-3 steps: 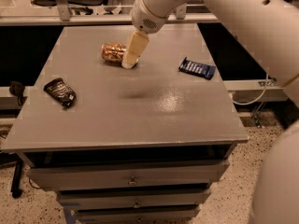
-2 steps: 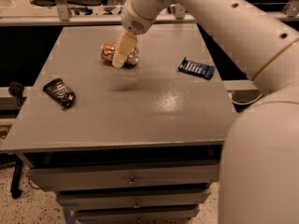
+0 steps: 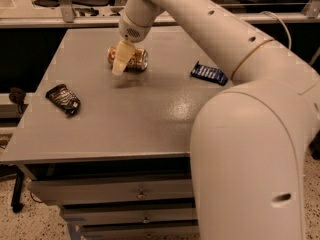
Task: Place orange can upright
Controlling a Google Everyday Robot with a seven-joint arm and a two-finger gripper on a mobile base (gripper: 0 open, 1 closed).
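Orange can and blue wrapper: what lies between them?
Nothing: the camera view shows only bare table between the orange can and the blue wrapper. The gripper hangs over the can's other end.

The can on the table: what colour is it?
Shiny orange-gold can, camera view; the hand partly covers it.

Table (image 3: 145, 126): open surface across the centre and front, bounded by the snack bag (image 3: 63, 98) near the left edge and the blue wrapper (image 3: 209, 73) toward the right, both well apart from the orange can (image 3: 139, 60). Gripper (image 3: 120, 64): at the far centre, crossing the can's left half on the near side; the can's right end lies exposed. Arm (image 3: 210, 19): runs from there to the right foreground, closing off the table's right front corner
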